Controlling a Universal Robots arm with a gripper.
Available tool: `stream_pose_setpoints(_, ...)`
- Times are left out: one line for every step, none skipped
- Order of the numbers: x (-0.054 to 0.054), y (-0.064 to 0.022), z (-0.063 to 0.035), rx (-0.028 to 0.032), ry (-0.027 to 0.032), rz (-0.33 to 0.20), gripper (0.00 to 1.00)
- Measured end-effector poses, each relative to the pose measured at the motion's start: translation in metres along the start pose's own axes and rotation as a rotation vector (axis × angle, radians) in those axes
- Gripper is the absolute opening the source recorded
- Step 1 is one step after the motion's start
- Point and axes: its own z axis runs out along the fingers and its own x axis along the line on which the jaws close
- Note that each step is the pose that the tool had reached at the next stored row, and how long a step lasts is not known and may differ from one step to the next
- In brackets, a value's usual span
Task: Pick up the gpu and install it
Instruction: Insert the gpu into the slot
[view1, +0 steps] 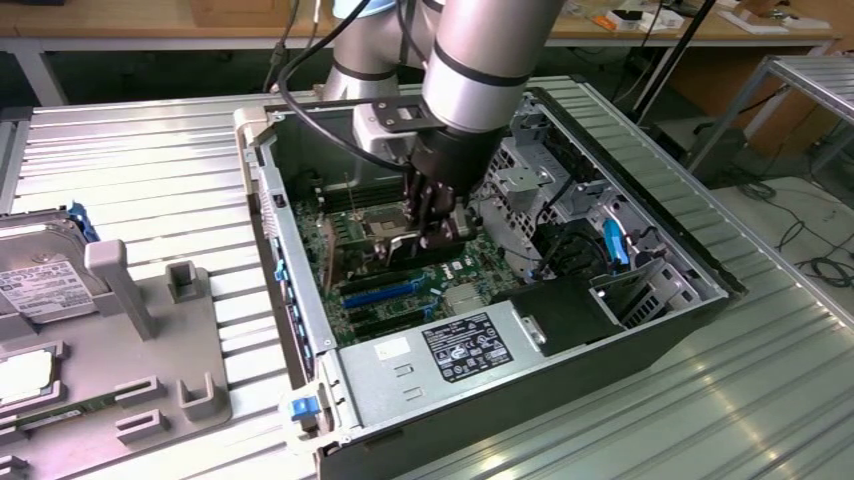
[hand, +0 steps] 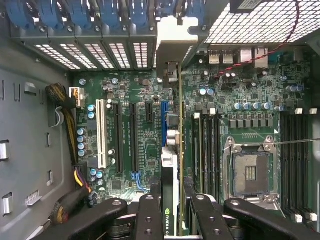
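Now the pincer (view1: 430, 225) is clenched on the gpu (hand: 169, 200) inside the open computer case (view1: 641, 330).
On the table (view1: 134, 160), at nine o'clock of the case in the exterior view, a hard drive (view1: 40, 285) lies beside a grey fixture (view1: 174, 340); at the case's centre the arm reaches down over the motherboard (hand: 125, 130). The gpu is a slim card seen edge-on, dark with a silver end bracket (hand: 172, 47). It stands upright between the black fingers (hand: 147, 220) flanking both its faces, and runs alongside a blue slot (hand: 164, 125).
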Motion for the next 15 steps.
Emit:
stream_pose_setpoints(0.000,0.0006,0.0005,0.0001,0.0020,-0.001,0.27)
stream_pose_setpoints(0.000,0.0012,0.0010,0.0002,0.0036,-0.001,0.27)
stream_pose_setpoints(0.000,0.0021,0.0014,0.0003,0.0045,-0.002,0.27)
stream_pose_setpoints(0.000,0.0026,0.0016,0.0003,0.0051,-0.002,0.27)
stream_pose_setpoints(0.000,0.0030,0.0017,0.0003,0.0059,-0.002,0.27)
stream_pose_setpoints(0.000,0.0029,0.0018,0.0005,0.0072,-0.002,0.27)
stream_pose_setpoints(0.000,0.0030,0.0018,0.0003,0.0076,-0.002,0.27)
stream_pose_setpoints(0.000,0.0031,0.0023,0.0005,0.0074,-0.002,0.27)
stream_pose_setpoints(0.000,0.0034,0.0042,0.0012,0.0073,-0.002,0.27)
stream_pose_setpoints(0.001,0.0036,0.0063,0.0020,0.0075,-0.002,0.27)
stream_pose_setpoints(0.001,0.0038,0.0076,0.0026,0.0074,-0.002,0.27)
stream_pose_setpoints(0.001,0.0040,0.0092,0.0033,0.0075,-0.002,0.27)
stream_pose_setpoints(0.001,0.0044,0.0114,0.0045,0.0075,-0.002,0.27)
stream_pose_setpoints(0.001,0.0048,0.0133,0.0056,0.0074,-0.002,0.27)
stream_pose_setpoints(0.001,0.0053,0.0149,0.0067,0.0074,-0.002,0.27)
